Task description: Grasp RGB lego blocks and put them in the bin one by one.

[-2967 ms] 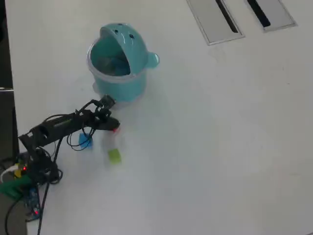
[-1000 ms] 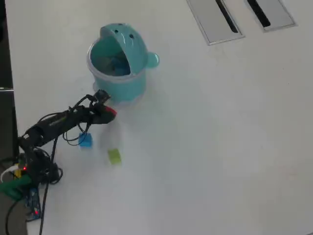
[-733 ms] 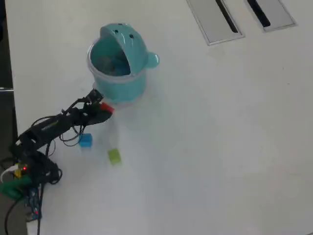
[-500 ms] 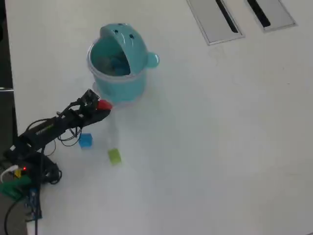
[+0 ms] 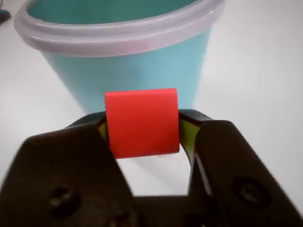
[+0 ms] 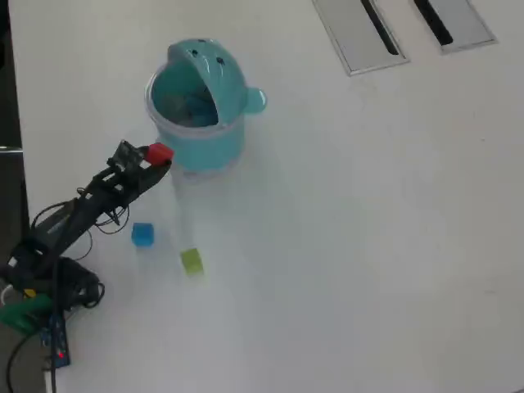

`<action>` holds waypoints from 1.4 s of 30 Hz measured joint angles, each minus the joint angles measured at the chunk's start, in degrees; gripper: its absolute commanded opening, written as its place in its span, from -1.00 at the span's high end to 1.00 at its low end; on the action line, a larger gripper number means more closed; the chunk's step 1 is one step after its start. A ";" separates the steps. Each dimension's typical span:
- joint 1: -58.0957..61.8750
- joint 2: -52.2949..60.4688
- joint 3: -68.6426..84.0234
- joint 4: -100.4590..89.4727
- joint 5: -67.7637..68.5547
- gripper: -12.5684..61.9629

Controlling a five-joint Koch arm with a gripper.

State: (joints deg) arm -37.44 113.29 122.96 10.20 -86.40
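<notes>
In the overhead view the arm [image 6: 82,214] enters from the lower left corner, its base cut off by the picture's edge amid a tangle of wires. The gripper [image 6: 155,157] reaches up and to the right, and its two jaws cannot be told apart from above. The wrist view settles that: the jaws sit at a narrow gap, pressed against both sides of the red block [image 5: 141,122], which they hold clear of the table [image 5: 255,66]. Their lower parts run off the bottom of that picture. In the overhead view the red block [image 6: 160,153] shows at the gripper's tip, just beside the left wall of the bin [image 6: 201,135] and below its rim.

Three blocks can be counted. The blue block [image 6: 142,234] lies on the table below the arm, and the green block [image 6: 191,261] lies near it, to the right and slightly lower; the two are apart. Neither shows in the wrist view.

There is one bin. In the wrist view the bin [image 5: 128,71] fills the background right behind the red block, with its top cut off by the frame. From above, what lies inside is dim and hard to make out.

At the top right lie two grey panels [image 6: 357,33], both cut off by the upper edge.
</notes>
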 measured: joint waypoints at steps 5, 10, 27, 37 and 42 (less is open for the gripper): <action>-0.09 -0.18 -9.32 -1.41 2.29 0.52; -0.35 -2.72 -16.26 0.44 2.55 0.52; -2.37 -20.48 -38.41 3.08 2.64 0.52; -3.25 -31.90 -46.58 0.09 2.64 0.51; -3.08 -33.49 -46.58 -1.23 2.20 0.45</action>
State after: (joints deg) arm -40.52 79.80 76.38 8.96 -84.20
